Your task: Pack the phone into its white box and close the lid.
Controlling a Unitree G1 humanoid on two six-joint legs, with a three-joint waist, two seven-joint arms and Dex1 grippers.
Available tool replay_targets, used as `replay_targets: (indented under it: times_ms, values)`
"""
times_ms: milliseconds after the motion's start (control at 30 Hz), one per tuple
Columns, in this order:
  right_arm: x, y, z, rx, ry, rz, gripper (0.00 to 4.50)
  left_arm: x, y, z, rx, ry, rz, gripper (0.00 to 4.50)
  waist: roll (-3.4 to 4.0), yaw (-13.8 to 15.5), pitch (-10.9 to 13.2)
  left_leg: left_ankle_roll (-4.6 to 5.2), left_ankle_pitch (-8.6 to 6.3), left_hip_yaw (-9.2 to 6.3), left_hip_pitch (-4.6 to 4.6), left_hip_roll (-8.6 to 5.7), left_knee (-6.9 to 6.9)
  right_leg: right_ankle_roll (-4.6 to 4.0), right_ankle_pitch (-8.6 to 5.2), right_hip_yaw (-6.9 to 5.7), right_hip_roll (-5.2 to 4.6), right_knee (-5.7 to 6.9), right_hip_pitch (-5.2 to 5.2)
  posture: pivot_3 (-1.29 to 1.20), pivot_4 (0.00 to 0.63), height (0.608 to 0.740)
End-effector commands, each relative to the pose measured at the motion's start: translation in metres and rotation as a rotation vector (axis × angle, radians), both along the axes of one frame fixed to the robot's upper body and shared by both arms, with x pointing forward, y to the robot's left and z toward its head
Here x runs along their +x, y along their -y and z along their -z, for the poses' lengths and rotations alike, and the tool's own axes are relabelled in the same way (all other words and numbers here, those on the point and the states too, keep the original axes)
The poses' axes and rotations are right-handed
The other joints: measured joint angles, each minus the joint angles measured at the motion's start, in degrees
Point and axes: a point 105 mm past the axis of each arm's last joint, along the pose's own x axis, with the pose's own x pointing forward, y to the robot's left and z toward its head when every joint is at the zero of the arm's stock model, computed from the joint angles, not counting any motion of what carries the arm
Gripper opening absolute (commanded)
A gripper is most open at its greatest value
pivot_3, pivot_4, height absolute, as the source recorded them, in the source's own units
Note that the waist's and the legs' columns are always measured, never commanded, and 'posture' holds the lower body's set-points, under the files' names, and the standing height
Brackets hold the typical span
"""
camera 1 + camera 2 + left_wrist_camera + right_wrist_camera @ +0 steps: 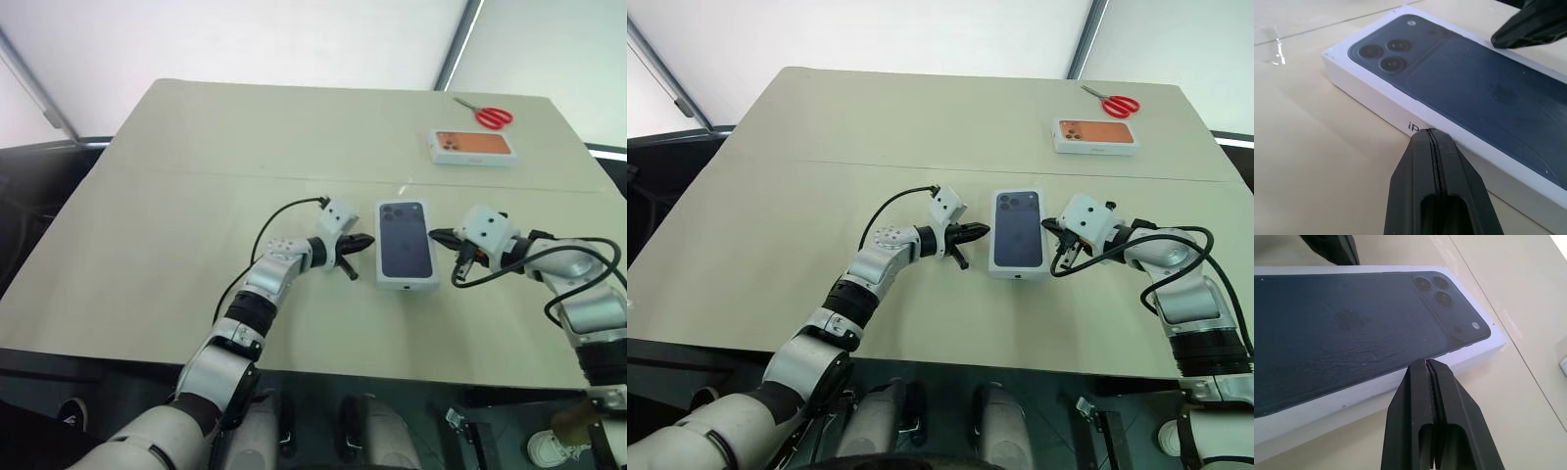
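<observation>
1. Two grippers flank one closed package: the white rectangular cardboard box, its lid printed with a dark navy phone picture, lies flat near the middle of the beige table.
2. The left gripper stands just beside the box's left long wall, black fingers pressed together, holding nothing.
3. The right gripper stands just beside the right long wall, likewise closed and empty.
4. The phone itself is presumably inside; this cannot be confirmed.
5. Handling judgement: the box is stiff, light and smooth-sided, so it may slide under a one-sided push. Opposed contact on both long walls is recommended.
6. A second, orange-printed box and red-handled scissors lie well apart.
</observation>
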Motion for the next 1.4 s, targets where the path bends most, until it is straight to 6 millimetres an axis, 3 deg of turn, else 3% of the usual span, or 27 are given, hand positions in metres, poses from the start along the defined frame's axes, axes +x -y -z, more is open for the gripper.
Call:
replay_targets:
  times_ms: [33, 133, 233, 467, 633, 733, 867, 967, 1100, 1233, 1400]
  values:
    - [0.004, 0.004, -0.002, 0.011, -0.007, 0.026, 0.03, -0.005, 0.012, -0.016, -0.015, 0.060, 0.043, 0.00, 0.00, 0.0, 0.0, 0.00, 0.00, 0.00, 0.00, 0.00, 0.00, 0.00, 0.00, 0.00, 0.00, 0.00, 0.00, 0.00, 0.150, 0.738]
    - [0.007, 0.008, -0.006, -0.024, 0.014, 0.036, 0.03, -0.007, 0.011, -0.006, 0.005, 0.037, 0.044, 0.00, 0.00, 0.0, 0.0, 0.00, 0.00, 0.00, -0.01, -0.01, 0.01, 0.00, 0.00, 0.00, 0.00, 0.01, 0.00, 0.00, 0.150, 0.738]
    - [0.002, 0.011, 0.002, -0.084, -0.011, 0.014, 0.03, -0.007, 0.010, -0.004, 0.009, 0.036, 0.038, 0.00, 0.00, 0.0, 0.0, 0.00, 0.00, 0.00, 0.00, -0.01, 0.01, 0.00, 0.00, 0.00, 0.00, 0.01, 0.00, 0.00, 0.150, 0.738]
    - [-0.007, -0.012, 0.004, -0.034, -0.027, -0.074, 0.03, -0.003, 0.009, -0.014, -0.014, 0.054, 0.031, 0.00, 0.00, 0.0, 0.0, 0.00, 0.00, 0.00, 0.00, 0.00, 0.01, 0.00, 0.00, 0.00, 0.00, 0.02, 0.00, 0.00, 0.150, 0.738]
    - [0.014, -0.008, -0.029, 0.081, 0.083, 0.016, 0.03, 0.010, 0.010, -0.052, -0.102, 0.110, -0.009, 0.00, -0.01, -0.1, 0.0, 0.00, 0.00, 0.00, -0.01, 0.01, 0.03, 0.00, 0.00, 0.00, 0.00, 0.02, -0.01, 0.00, 0.150, 0.738]
    - [0.026, -0.007, -0.034, 0.084, 0.122, 0.053, 0.03, 0.017, 0.015, -0.064, -0.119, 0.131, -0.021, 0.00, -0.01, 0.0, 0.0, 0.00, 0.00, 0.00, -0.03, 0.01, 0.03, 0.00, 0.00, 0.00, 0.00, 0.03, -0.04, 0.00, 0.150, 0.738]
    - [0.049, -0.002, -0.022, 0.026, 0.139, 0.154, 0.03, 0.025, 0.032, -0.060, -0.050, 0.157, -0.040, 0.00, -0.01, 0.0, 0.0, 0.01, 0.00, 0.01, -0.02, -0.03, 0.05, 0.01, 0.00, -0.02, 0.02, 0.03, 0.00, 0.00, 0.150, 0.738]
    - [0.055, -0.007, -0.005, 0.004, 0.097, 0.160, 0.03, 0.025, 0.039, -0.037, 0.038, 0.130, -0.034, 0.00, -0.01, -0.1, 0.0, 0.01, 0.00, 0.03, -0.02, -0.04, 0.03, 0.02, 0.00, -0.03, 0.07, 0.03, -0.01, 0.00, 0.150, 0.738]
    - [0.032, -0.012, 0.031, -0.097, -0.042, 0.050, 0.03, 0.009, 0.042, 0.001, 0.186, 0.112, 0.080, 0.00, -0.02, -0.1, 0.0, 0.00, 0.01, 0.08, -0.01, -0.03, 0.01, 0.05, -0.02, -0.04, 0.12, 0.07, -0.04, 0.00, 0.150, 0.738]
    - [-0.008, -0.016, 0.035, -0.028, -0.183, -0.089, 0.03, -0.022, 0.038, 0.013, 0.150, 0.072, 0.323, 0.00, 0.00, -0.2, -0.2, 0.02, -0.03, 0.03, 0.12, -0.03, 0.02, 0.06, -0.03, -0.04, 0.04, 0.02, 0.14, 0.00, 0.150, 0.738]
    - [-0.055, -0.017, 0.036, -0.018, -0.341, -0.217, 0.03, -0.045, 0.012, 0.019, 0.111, 0.043, 0.440, 0.00, 0.02, -0.3, -0.5, 0.02, -0.08, -0.03, 0.26, 0.08, 0.01, 0.02, -0.03, -0.03, 0.02, -0.02, 0.29, 0.00, 0.150, 0.738]
